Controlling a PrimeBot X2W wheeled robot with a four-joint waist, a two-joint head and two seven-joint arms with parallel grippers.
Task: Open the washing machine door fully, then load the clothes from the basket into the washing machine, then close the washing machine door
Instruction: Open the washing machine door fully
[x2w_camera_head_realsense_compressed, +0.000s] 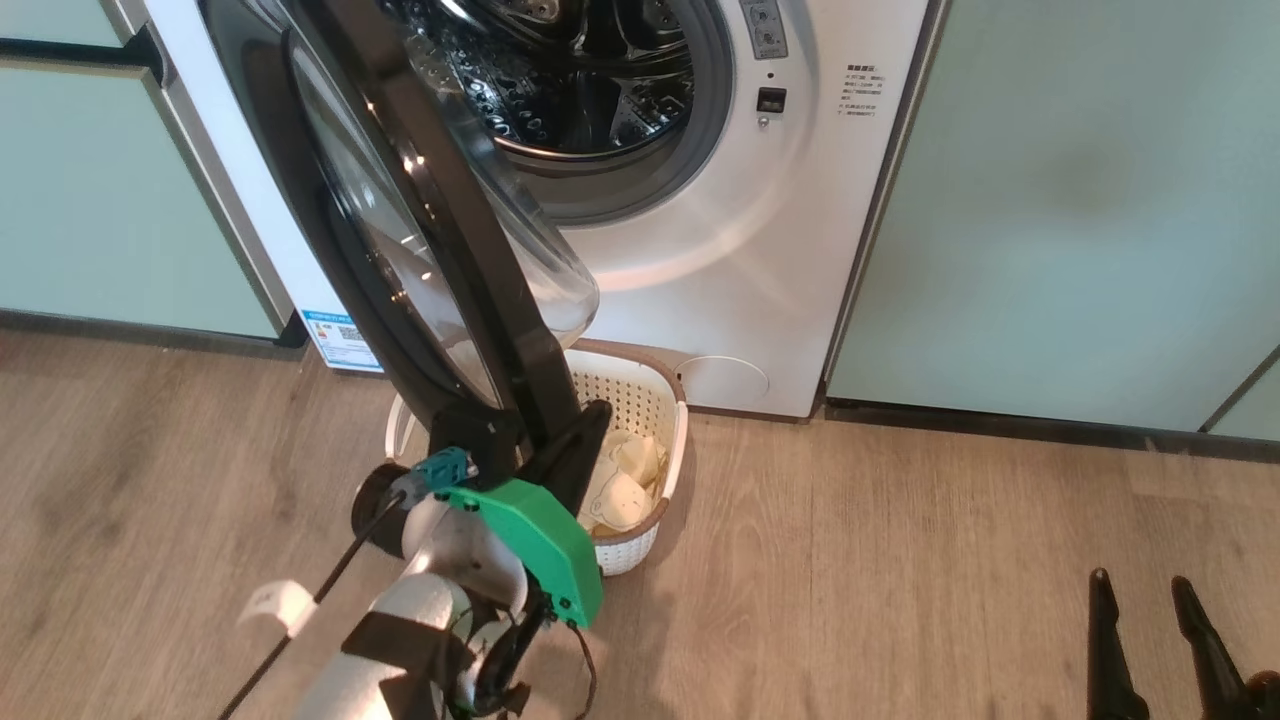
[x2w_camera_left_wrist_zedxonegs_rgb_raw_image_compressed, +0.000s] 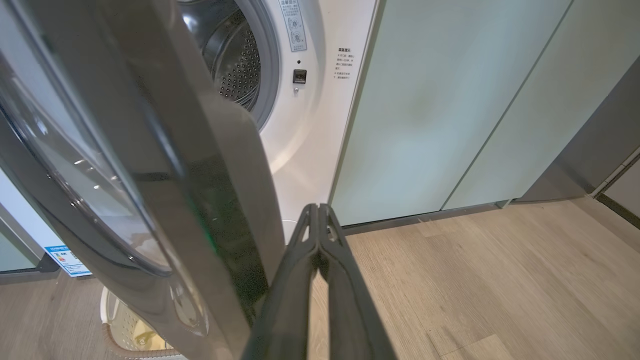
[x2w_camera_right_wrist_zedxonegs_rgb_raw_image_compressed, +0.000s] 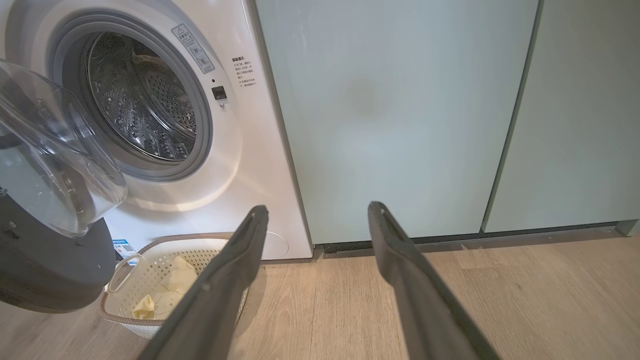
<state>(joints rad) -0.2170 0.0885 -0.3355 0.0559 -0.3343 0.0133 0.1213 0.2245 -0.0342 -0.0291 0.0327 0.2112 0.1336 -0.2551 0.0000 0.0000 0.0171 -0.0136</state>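
Observation:
The white washing machine stands with its steel drum exposed. Its glossy black door is swung out towards me, the glass bowl bulging to the right. My left gripper is shut and empty, its fingers lying close against the right side of the door's lower edge. Right under the door sits the cream basket, with pale yellow clothes in it. My right gripper hangs open and empty at the lower right, well clear of the basket and clothes.
Pale green cabinet doors flank the machine on both sides. A blue energy sticker marks the machine's lower left corner. Wood floor spreads to the right of the basket, in front of my right gripper.

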